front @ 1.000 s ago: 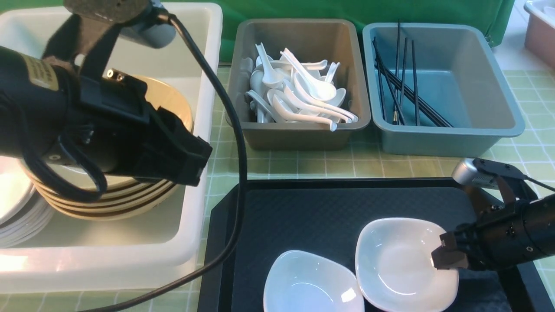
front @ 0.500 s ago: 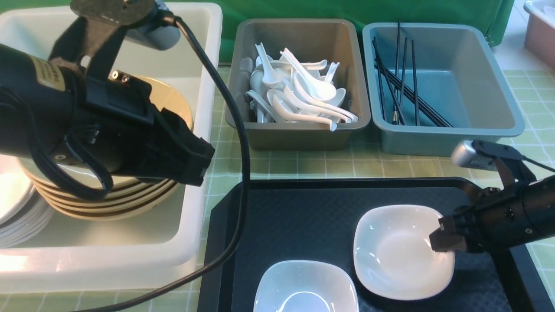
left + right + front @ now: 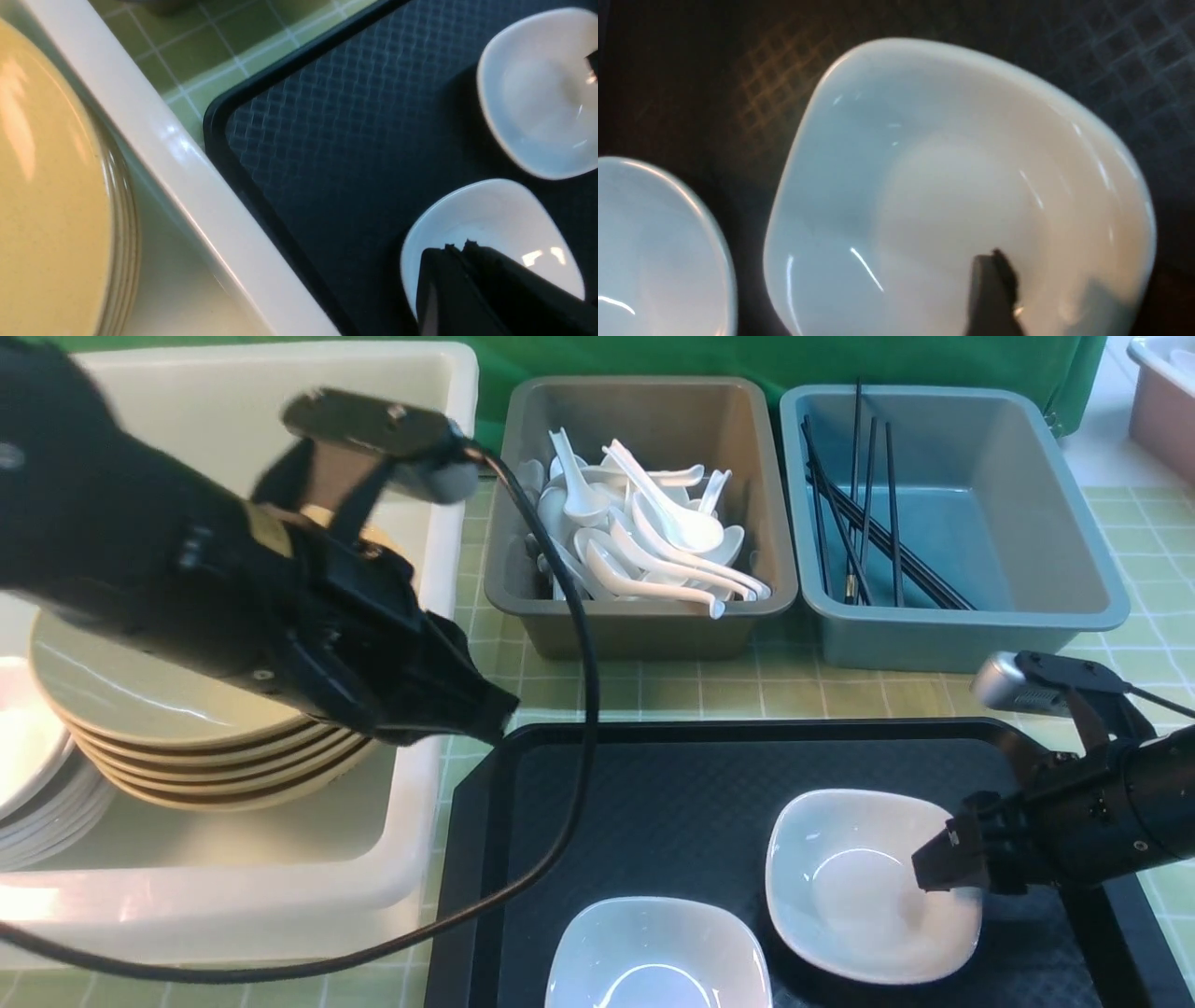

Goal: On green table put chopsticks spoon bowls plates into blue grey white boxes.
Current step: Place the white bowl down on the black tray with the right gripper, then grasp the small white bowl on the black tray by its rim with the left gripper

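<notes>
My right claw [image 3: 941,875] is opening at the glossy, rounded-square white bowl [image 3: 840,887], at its rim; only my wrist view shows one finger [image 3: 992,298] inside it.

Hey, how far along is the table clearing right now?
Done: spoons lie in the grey box, chopsticks in the blue box, plates stacked in the white box. Under way: the right gripper is opening at the rim of the right bowl on the black tray. Still to do: that bowl and the left bowl both need boxing; the left gripper is shut and empty.
</notes>
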Controlling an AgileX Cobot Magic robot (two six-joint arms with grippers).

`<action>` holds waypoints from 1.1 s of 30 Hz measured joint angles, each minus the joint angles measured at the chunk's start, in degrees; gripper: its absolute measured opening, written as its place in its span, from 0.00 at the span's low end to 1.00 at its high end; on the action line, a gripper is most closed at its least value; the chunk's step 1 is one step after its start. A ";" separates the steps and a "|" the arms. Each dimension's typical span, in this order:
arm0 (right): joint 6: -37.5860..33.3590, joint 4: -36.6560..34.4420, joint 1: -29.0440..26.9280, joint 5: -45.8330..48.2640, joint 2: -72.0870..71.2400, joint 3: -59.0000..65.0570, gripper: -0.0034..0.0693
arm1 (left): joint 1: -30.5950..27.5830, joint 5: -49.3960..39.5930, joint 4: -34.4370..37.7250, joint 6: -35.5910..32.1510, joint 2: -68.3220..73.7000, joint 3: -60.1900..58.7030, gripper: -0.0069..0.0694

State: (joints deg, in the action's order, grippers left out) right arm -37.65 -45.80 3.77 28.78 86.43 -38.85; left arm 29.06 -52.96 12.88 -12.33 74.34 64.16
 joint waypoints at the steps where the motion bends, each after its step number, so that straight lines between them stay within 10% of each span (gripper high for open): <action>1: 0.00 0.00 0.00 0.00 0.00 0.00 0.67 | 0.00 0.00 -0.07 0.00 0.20 0.00 0.15; 6: 0.00 0.07 0.00 0.95 -1.83 0.00 0.84 | 0.00 0.74 -0.12 0.00 0.14 0.00 0.31; 19: -3.05 4.73 0.00 22.66 -25.80 -9.28 0.85 | 5.80 -5.77 3.93 -5.94 11.41 8.58 0.90; 33: 6.09 17.43 1.53 25.27 -43.46 -11.94 0.85 | 8.92 -8.34 16.48 -7.54 42.78 30.76 0.85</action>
State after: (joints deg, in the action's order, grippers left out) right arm -31.56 -28.38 5.30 54.05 42.96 -50.79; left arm 37.98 -61.30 29.37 -19.87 117.12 94.92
